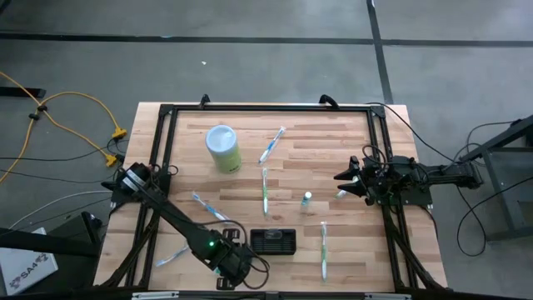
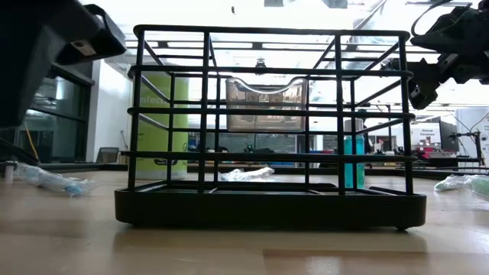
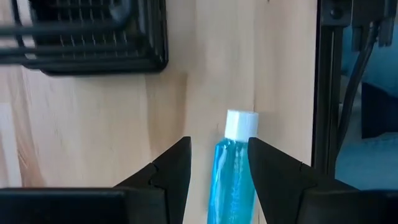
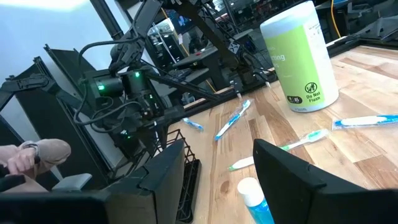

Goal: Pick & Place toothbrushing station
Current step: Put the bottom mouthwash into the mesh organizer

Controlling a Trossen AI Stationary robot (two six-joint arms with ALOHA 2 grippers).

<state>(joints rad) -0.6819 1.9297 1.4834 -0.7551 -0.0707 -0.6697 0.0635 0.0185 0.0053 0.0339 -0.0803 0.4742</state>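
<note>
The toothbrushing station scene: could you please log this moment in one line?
left gripper: open around blue tube | right gripper: open, waiting | toothbrushing station: on table, untouched

Toothbrushing station (image 1: pixel 273 241) black. Cylinder (image 1: pixel 223 148) pale green, whitish top. Tube (image 3: pixel 232 174) translucent blue, white cap. Table (image 1: pixel 333 142) light wood grain. Toothbrushes (image 1: pixel 265 192) blue-white, green-white.

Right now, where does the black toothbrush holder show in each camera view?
High view: the black toothbrush holder lies near the table's front edge, just right of the left gripper.
Low view: it fills the middle of the picture, close to the camera.
Left wrist view: its corner shows at the upper left.
Right wrist view: a dark edge beside the finger, probably the holder.
Shared landmark: the green canister.
</note>
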